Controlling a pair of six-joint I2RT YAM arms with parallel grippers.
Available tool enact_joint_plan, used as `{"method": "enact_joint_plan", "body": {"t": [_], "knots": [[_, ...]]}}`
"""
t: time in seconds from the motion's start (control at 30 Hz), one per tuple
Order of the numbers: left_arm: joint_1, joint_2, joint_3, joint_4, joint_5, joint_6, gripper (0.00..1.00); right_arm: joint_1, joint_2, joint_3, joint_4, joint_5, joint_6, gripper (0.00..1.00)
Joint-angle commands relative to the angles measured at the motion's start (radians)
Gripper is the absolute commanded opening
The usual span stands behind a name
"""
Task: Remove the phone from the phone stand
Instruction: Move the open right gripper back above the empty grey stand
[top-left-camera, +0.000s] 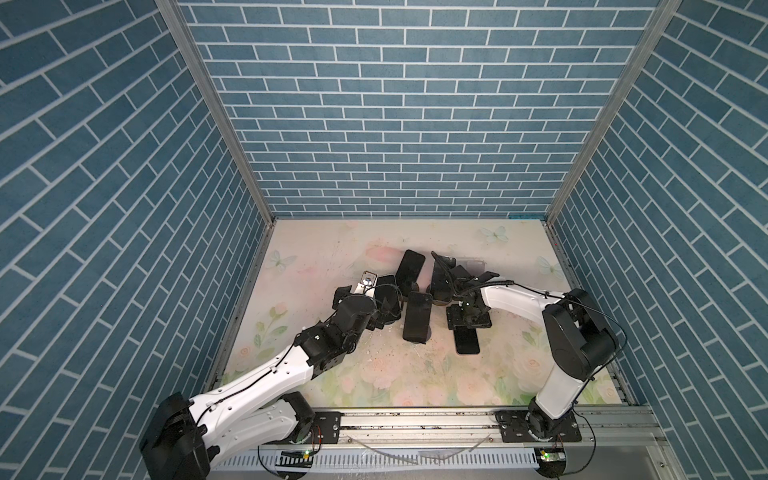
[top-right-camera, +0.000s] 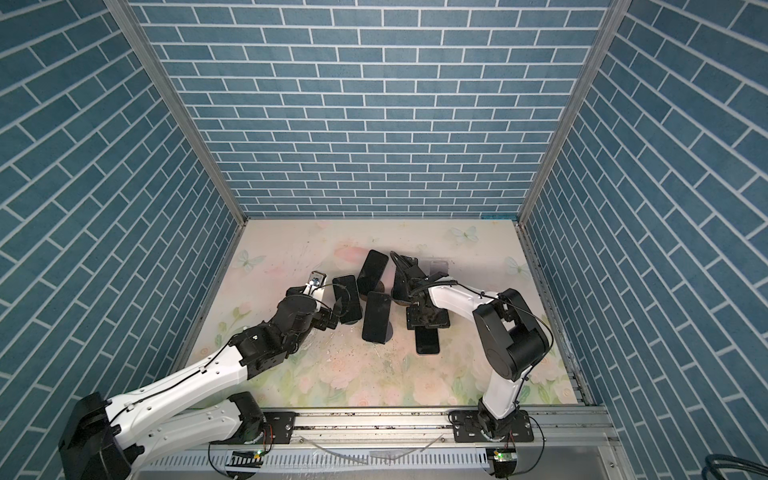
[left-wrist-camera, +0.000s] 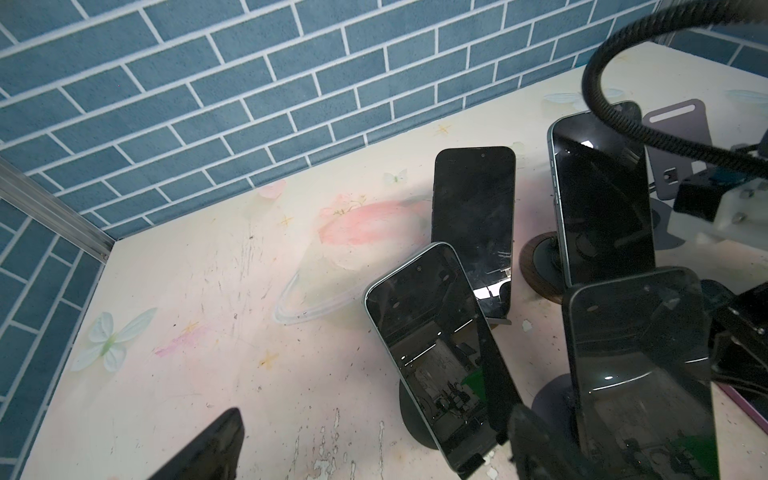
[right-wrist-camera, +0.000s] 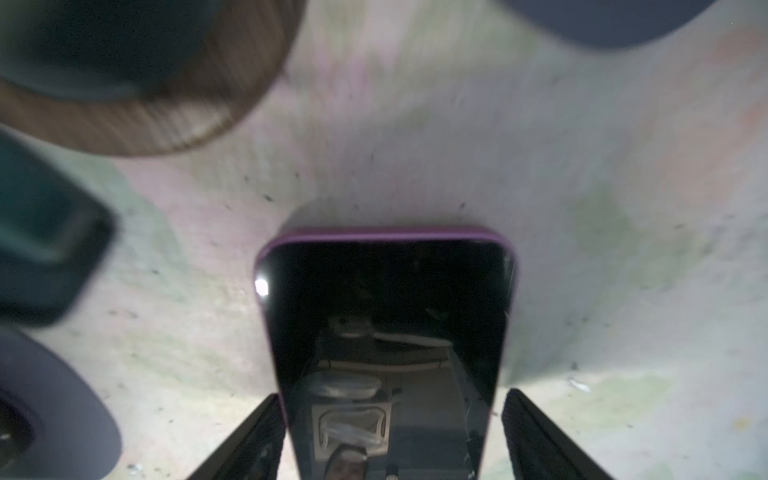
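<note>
A phone in a purple case (right-wrist-camera: 386, 332) lies flat on the floral table, screen up; in both top views it shows just in front of my right gripper (top-left-camera: 466, 343) (top-right-camera: 427, 341). My right gripper (right-wrist-camera: 390, 440) hovers over its far end, open, with a finger on either side and a clear gap at one side. An empty lilac phone stand (left-wrist-camera: 673, 141) stands behind. My left gripper (left-wrist-camera: 374, 457) is wide open and holds nothing; one of its fingers (left-wrist-camera: 536, 444) is by the lower corner of a phone (left-wrist-camera: 436, 353) leaning on a dark round stand (left-wrist-camera: 409, 411).
Several more dark phones lean on stands in the middle: a centre one (top-left-camera: 417, 316), a back one (top-left-camera: 409, 268), and one on a wood-rimmed base (left-wrist-camera: 536, 266). Blue brick walls close in three sides. A black cable (left-wrist-camera: 615, 112) arcs over the right arm.
</note>
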Motion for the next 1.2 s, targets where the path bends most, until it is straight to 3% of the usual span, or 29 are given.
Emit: {"method": "enact_joint_plan", "body": {"t": [0.0,0.23,0.47,0.93,1.17], "knots": [[-0.006,-0.017,-0.005,-0.014,-0.013,0.004,1.00,0.003,-0.113,0.030,0.014,0.096,-0.029,0.85],[-0.006,-0.031,-0.007,-0.024,-0.018,-0.005,1.00,-0.050,-0.168,0.062,-0.017,0.221,-0.069,0.89],[-0.006,-0.051,-0.004,-0.046,-0.023,-0.020,1.00,-0.147,-0.186,0.087,0.071,0.176,-0.117,0.90],[-0.006,-0.049,0.000,-0.061,-0.028,-0.031,1.00,-0.219,0.039,0.237,0.173,0.108,-0.145,0.90],[-0.006,-0.042,0.009,-0.076,-0.033,-0.030,1.00,-0.232,0.118,0.267,0.217,0.107,-0.136,0.81]]}}
